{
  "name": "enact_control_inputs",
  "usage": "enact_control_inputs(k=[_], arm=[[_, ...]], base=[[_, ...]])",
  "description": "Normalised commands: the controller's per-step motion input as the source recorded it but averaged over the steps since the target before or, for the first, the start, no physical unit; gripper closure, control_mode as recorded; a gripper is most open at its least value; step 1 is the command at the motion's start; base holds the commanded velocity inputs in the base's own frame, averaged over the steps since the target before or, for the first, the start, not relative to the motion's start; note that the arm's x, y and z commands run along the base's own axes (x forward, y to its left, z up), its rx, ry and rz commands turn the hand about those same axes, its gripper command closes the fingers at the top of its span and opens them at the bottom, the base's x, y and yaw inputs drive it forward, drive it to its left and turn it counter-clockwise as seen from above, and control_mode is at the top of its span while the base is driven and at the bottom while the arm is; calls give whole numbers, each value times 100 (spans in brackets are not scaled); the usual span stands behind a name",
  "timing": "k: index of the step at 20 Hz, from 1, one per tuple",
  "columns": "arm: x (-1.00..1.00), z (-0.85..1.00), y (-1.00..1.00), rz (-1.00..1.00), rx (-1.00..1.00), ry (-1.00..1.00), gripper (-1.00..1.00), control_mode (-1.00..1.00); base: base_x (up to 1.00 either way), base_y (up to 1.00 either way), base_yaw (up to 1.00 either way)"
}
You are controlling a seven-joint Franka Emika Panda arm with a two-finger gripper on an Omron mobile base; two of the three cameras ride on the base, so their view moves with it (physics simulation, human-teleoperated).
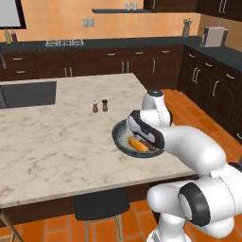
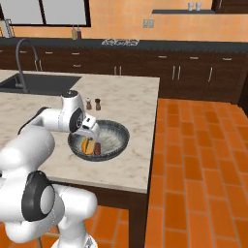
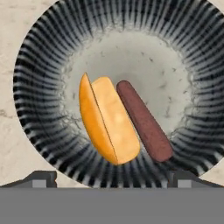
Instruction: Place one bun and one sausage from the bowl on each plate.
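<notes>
Hovering right over the bowl (image 3: 39,65) near the marble island's (image 1: 56,137) front right edge, gripper (image 3: 112,179) spread wide, holding nothing. Inside, at about seven o'clock of centre, a bun (image 3: 107,120); touching its right flank, a sausage (image 3: 144,122). Beyond at eleven o'clock, two shakers (image 1: 99,106).

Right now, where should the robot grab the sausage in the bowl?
Probably around the middle of the sausage, coming straight down with the open gripper. It lies flat in the bowl, long and thin, close beside the bun, so close across its narrow width.
</notes>
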Motion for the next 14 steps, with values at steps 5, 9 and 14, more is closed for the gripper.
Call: enact_control_inputs(k=[5,9,14], arm=[[0,-44,0,1,1,3,-100,-100],[3,-39,1,0,0,0,-100,-100],[4,-32,2,0,0,0,-100,-100]], base=[[0,0,0],[0,0,0],[0,0,0]])
